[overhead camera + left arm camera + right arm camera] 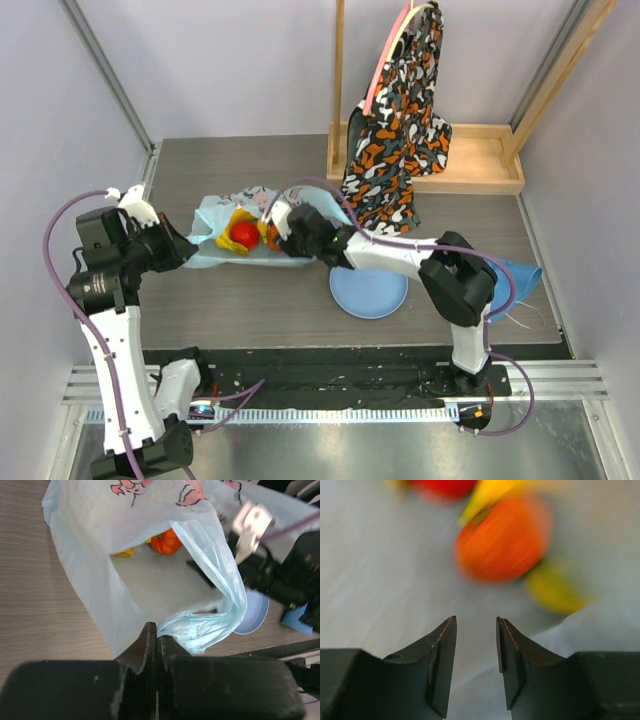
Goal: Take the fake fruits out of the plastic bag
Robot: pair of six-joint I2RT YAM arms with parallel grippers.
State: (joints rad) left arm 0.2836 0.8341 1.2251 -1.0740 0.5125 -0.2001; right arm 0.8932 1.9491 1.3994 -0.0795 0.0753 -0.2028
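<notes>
The plastic bag [210, 212] lies on its side on the table, translucent light blue with pink prints. My left gripper [190, 245] is shut on the rim of the bag [85, 560] at its tips [157, 632] and holds the mouth open. Inside lie a red fruit [244, 235], a yellow banana bunch [238, 216] and an orange ribbed fruit [167, 541]. My right gripper [275, 228] reaches into the mouth from the right. Its jaws [476, 625] stand open and empty, just short of the blurred orange fruit [502, 537], with the red fruit [442, 486] and the banana [552, 587] beyond.
A round pale-blue plate [368, 292] lies under my right forearm. A blue cloth [515, 275] sits at the right edge. A wooden frame holding a patterned garment [400, 130] and a wooden tray [480, 160] stand at the back right.
</notes>
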